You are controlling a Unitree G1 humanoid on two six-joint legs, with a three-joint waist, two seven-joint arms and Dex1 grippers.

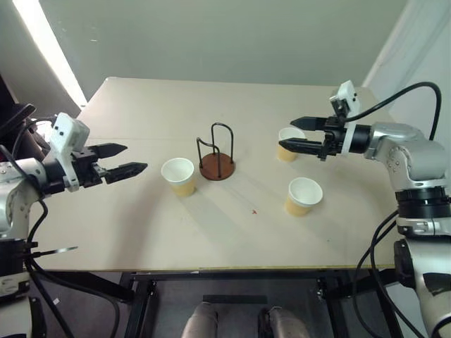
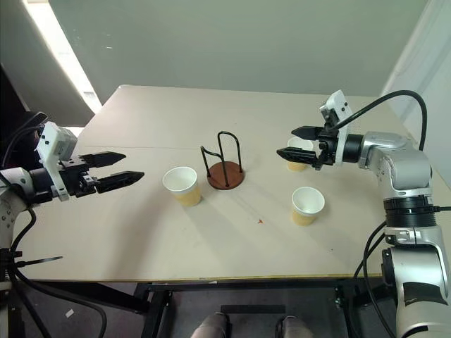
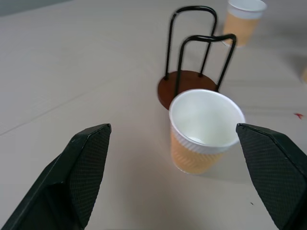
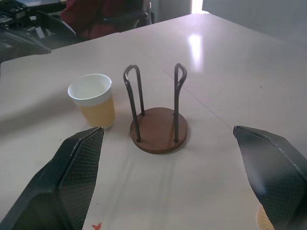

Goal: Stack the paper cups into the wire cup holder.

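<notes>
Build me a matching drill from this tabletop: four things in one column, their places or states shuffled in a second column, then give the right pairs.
Things
1. wire cup holder
2. left hand
3. right hand
4. cup nearest the table's front edge

Places or states
A. open, hovering over the cup at the far right
B. stands alone on the robot's right side, no hand over it
C. empty, with a cup standing just to its left
D. open, aimed at the cup beside the holder

Pairs: 1-C, 2-D, 3-A, 4-B
</notes>
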